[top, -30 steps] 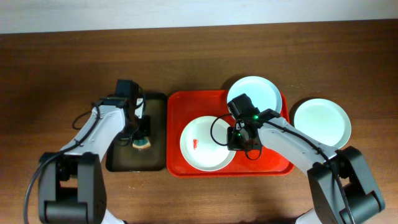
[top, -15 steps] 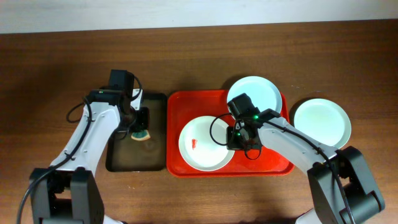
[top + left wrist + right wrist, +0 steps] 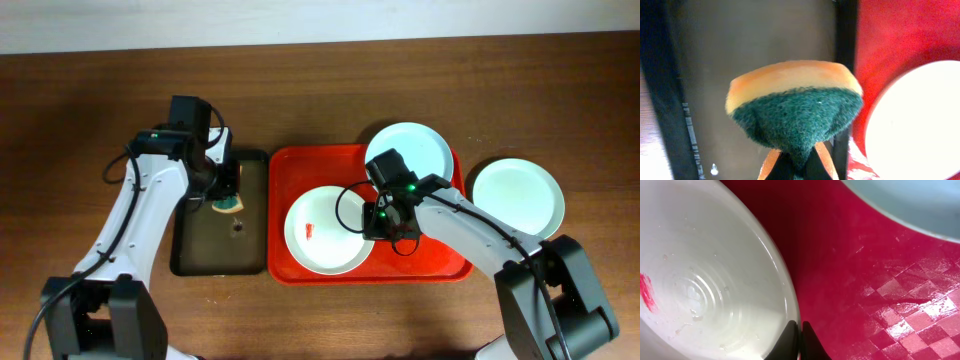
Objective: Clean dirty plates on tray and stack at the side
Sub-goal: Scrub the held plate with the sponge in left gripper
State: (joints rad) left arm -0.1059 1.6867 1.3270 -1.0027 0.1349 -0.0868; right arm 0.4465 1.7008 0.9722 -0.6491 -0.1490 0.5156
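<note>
A green-and-yellow sponge [image 3: 795, 107] is pinched in the closed left gripper [image 3: 797, 167] over the dark tray [image 3: 215, 255], at 9 o'clock from the red tray [image 3: 440, 265]. The smeared plate [image 3: 325, 230], at 7 o'clock on the red tray, is clamped at its 3 o'clock rim by the right gripper [image 3: 800, 340]. A second plate [image 3: 410, 150] lies at 1 o'clock. A third plate [image 3: 518, 197] rests on the table [image 3: 80, 120] at 3 o'clock.

The tray [image 3: 300, 168] is checkered red; one plate [image 3: 335, 245] is mint-white with a red smear [image 3: 308, 232] at 9 o'clock. The sponge [image 3: 795, 112] is orange over dark green.
</note>
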